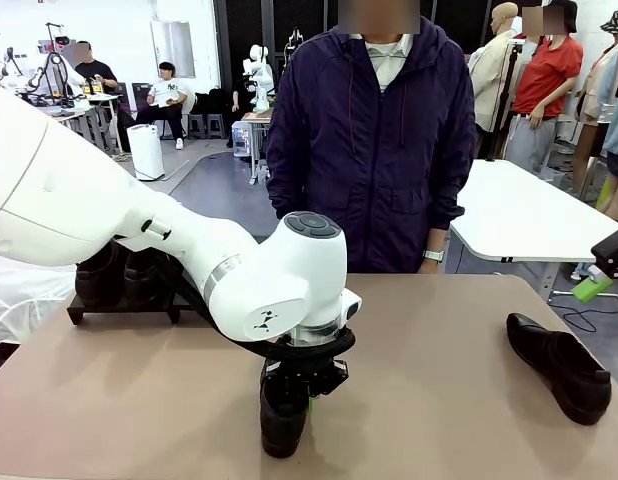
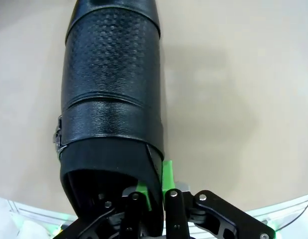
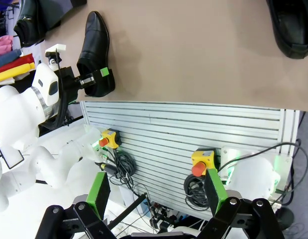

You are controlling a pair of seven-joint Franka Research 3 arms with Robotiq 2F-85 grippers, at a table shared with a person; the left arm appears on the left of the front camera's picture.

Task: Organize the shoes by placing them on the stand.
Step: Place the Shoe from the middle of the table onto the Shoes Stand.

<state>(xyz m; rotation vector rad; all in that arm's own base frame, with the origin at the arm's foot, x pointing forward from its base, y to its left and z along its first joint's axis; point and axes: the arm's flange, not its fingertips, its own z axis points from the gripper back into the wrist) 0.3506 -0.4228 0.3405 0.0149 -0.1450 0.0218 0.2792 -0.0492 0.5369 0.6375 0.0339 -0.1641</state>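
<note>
Grip at the heel end explains the hold: the left tool [image 2: 156, 185] has one finger inside the opening of a shoe [image 2: 111, 99] and the other outside, pinching the side wall between its green pads [image 2: 167, 174]. Held that way, the shoe would likely hang toe-down once lifted. This shoe lies on the desk [image 1: 439, 330], well to the right of the stand [image 1: 99, 313] and nearer the robot. On the stand two shoes [image 1: 101, 275] sit side by side. The last shoe [image 1: 559, 365] lies farther still from the stand, by the desk's right edge. The right tool [image 3: 156, 199] hangs spread and empty, far to the stand's right. The left arm's forearm [image 1: 189, 255] covers the stand's right part, so free room there cannot be judged. A person [image 1: 379, 150] stands behind the desk, not reaching in.
</note>
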